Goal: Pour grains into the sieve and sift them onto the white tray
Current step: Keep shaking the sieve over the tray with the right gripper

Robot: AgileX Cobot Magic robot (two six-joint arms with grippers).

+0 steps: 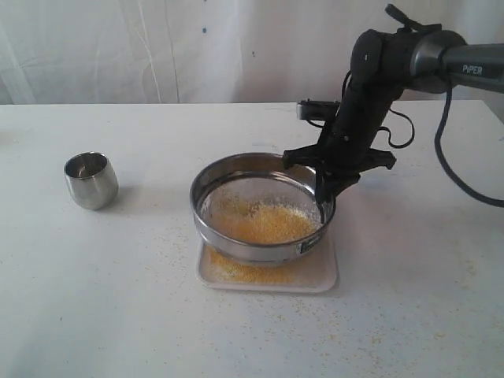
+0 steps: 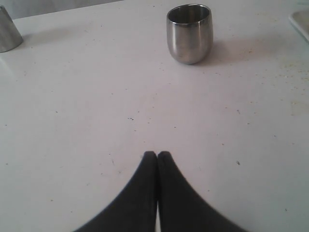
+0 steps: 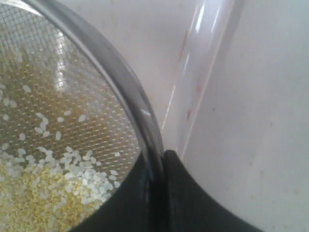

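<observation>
The round steel sieve (image 1: 260, 206) hangs tilted just above the white tray (image 1: 319, 277), with its far right wall pinched by my right gripper (image 1: 325, 190), one finger inside the rim and one outside. Yellow grains (image 1: 264, 223) with whitish bits lie on the mesh; in the right wrist view the grains (image 3: 43, 188) sit against the sieve wall (image 3: 123, 82) beside the gripper (image 3: 157, 155). More fine yellow powder lies on the tray under the sieve. My left gripper (image 2: 157, 154) is shut on nothing, low over bare table.
A small rounded steel cup (image 1: 91, 180) stands upright on the table to the left, also the cup (image 2: 189, 34) ahead of the left gripper. Stray yellow granules dot the white table (image 1: 142, 315) around the tray. The tray's rim (image 3: 198, 77) shows beside the sieve.
</observation>
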